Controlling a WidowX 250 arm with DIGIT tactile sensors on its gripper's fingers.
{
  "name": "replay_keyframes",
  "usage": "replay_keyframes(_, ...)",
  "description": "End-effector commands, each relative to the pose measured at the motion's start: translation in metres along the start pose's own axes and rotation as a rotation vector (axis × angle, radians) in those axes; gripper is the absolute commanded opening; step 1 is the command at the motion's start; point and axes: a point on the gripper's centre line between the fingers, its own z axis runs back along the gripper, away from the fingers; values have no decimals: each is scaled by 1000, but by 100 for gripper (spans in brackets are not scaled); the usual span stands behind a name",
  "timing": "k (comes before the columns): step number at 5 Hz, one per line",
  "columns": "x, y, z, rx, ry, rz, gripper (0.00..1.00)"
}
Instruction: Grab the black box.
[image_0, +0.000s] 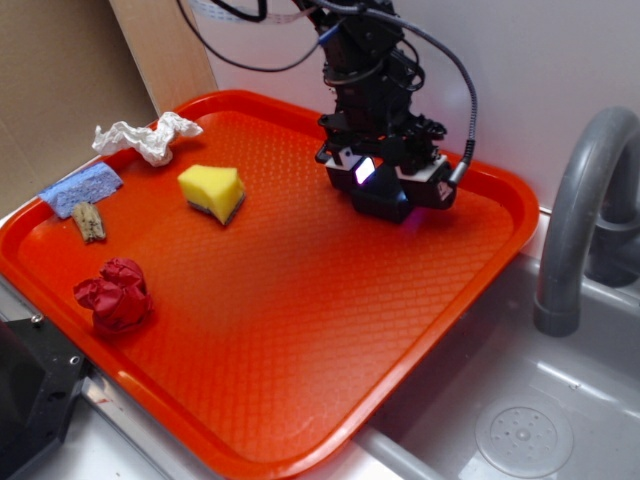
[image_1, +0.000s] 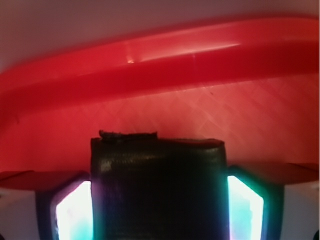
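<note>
Orange-red plastic tray (image_0: 300, 330), rectangular with rounded corners, a raised rim and a fine diamond-embossed floor, lying beside a grey metal sink (image_0: 540, 420) with a curved grey tap (image_0: 580, 210). Black robot arm (image_0: 365, 60), cables trailing, reaching down over the tray's far side. Pincer (image_0: 385, 192) closed on the black box (image_0: 380, 200): in the wrist view the box (image_1: 157, 187), matte and flat-sided with rounded corners, fills the gap between two glowing pads (image_1: 75, 212) that press against its left and right faces; whether it is lifted off the tray floor cannot be told. Also in the tray, all near its left side and apart from one another, save the last two, which touch: yellow sponge wedge (image_0: 212, 190); crumpled dark-red cloth (image_0: 114, 295); crumpled white paper (image_0: 147, 135); blue rough-textured pad (image_0: 82, 187); small brown woody scrap (image_0: 89, 221).
</note>
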Motion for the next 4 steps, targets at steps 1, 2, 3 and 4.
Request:
replay_keyframes(1, -48, 45, 121, 59, -79, -210, 0)
replay_keyframes(2, -78, 73, 176, 97, -98, -229, 0)
replay_keyframes(3, -100, 61, 226, 104, -132, -242, 0)
replay_keyframes(4, -111, 59, 257, 91, -136, -226, 0)
